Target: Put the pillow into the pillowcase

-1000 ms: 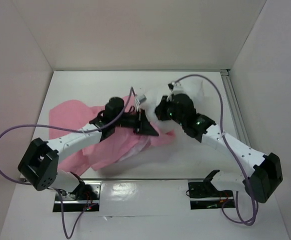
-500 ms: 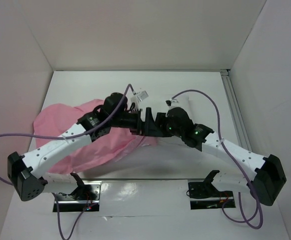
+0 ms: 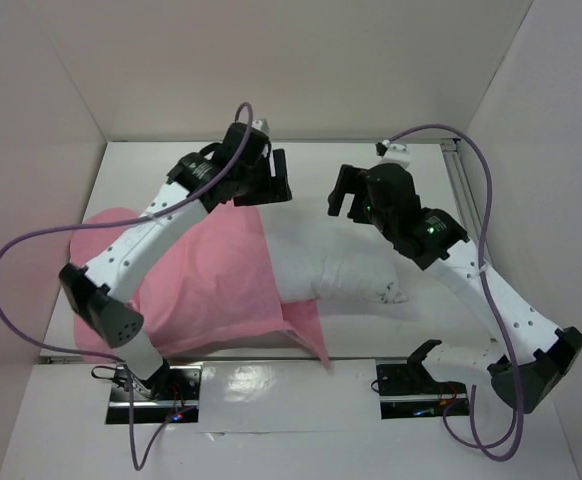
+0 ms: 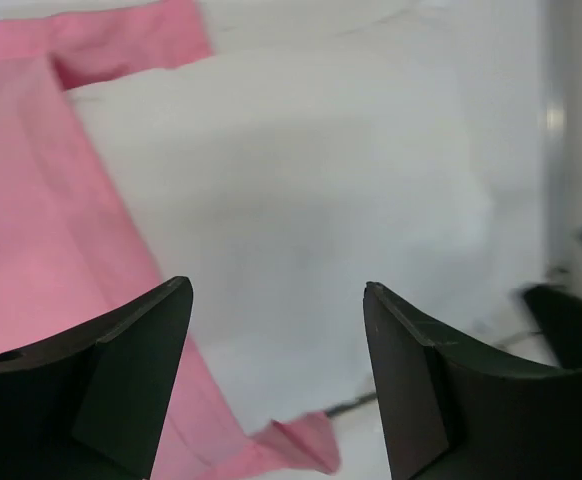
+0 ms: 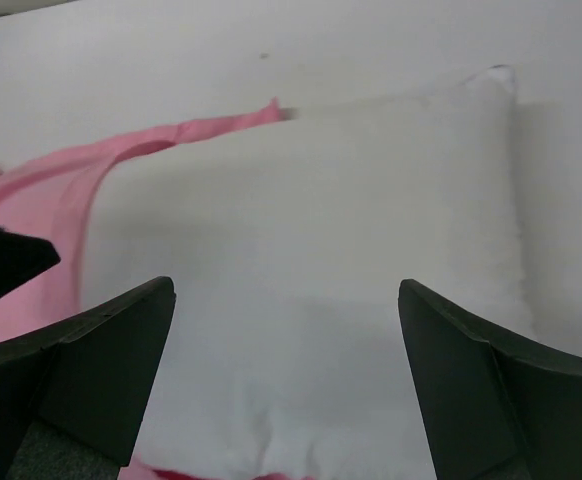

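A second ago both my grippers were well above the table in the middle of the top view, pinched into bunched cloth. Now my left gripper [image 3: 279, 178] [image 4: 276, 300] is lifted to the upper centre and my right gripper [image 3: 339, 190] [image 5: 286, 290] sits just right of it. Both have their fingers spread wide with nothing between them. The pillowcase [image 3: 201, 280] [image 4: 31, 220] [image 5: 41, 190], crumpled before, now lies spread flat across the left half of the table [image 3: 371, 155]. The pillow [image 3: 346, 260] [image 4: 321, 200] [image 5: 321, 220] lies flat in the centre, its left part inside the pink sack and its right part sticking out.
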Available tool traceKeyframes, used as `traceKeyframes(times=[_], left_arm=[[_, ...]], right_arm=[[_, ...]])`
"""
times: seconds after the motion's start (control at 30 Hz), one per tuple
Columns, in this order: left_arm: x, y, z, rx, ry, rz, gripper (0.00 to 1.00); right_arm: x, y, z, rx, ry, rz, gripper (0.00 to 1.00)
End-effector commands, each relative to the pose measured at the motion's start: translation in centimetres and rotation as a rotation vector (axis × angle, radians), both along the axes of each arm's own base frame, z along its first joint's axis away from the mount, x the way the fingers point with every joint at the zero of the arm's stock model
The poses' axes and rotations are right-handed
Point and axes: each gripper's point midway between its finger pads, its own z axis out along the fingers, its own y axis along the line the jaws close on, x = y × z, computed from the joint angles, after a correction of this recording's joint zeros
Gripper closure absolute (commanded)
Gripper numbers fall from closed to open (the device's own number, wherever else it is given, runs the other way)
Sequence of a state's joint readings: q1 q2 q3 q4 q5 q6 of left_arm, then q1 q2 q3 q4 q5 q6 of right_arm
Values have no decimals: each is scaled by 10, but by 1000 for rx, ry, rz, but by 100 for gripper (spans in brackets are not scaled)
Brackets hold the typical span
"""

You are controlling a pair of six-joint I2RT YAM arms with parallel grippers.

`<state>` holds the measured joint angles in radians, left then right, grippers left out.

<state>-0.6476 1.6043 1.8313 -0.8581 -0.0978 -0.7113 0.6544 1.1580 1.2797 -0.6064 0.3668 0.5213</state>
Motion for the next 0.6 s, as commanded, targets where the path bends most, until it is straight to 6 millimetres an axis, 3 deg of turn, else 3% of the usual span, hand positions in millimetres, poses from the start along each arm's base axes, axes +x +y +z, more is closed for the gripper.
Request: traceKeyframes(times=[0.0, 0.07, 0.1, 0.13, 0.2, 0.23, 0.33, 0.43, 0.5, 0.53, 0.57], left_arm=[[23, 55, -36, 271, 59, 215, 16], [33, 64, -44, 323, 70, 270, 16], [37, 67, -45, 348, 67, 288, 16], [43, 75, -57, 404, 87, 315, 16], [49, 81, -68, 440, 108, 334, 16], [52, 89, -74, 469, 119, 355, 16], [59, 94, -97, 504, 176, 359, 20], [59, 90, -106, 509, 200, 336, 44], [61, 90, -106, 506, 198, 309, 64], [62, 87, -102, 491, 192, 305, 79], [66, 82, -101, 472, 187, 299, 85]], right_arm=[[15, -38, -20, -89, 87, -72, 0], [32, -67, -33, -67, 135, -118, 0], [35, -63, -40, -21, 166, -64, 0], [41, -86, -52, -7, 204, -105, 0], [43, -90, -60, 55, 227, -65, 0], [42, -107, -74, 68, 262, -94, 0], [39, -120, -107, 133, 358, -77, 0], [35, -115, -133, 187, 413, -37, 0], [34, -112, -143, 200, 431, -21, 0], [36, -110, -148, 214, 439, -20, 0], [33, -110, -154, 214, 454, -22, 0]])
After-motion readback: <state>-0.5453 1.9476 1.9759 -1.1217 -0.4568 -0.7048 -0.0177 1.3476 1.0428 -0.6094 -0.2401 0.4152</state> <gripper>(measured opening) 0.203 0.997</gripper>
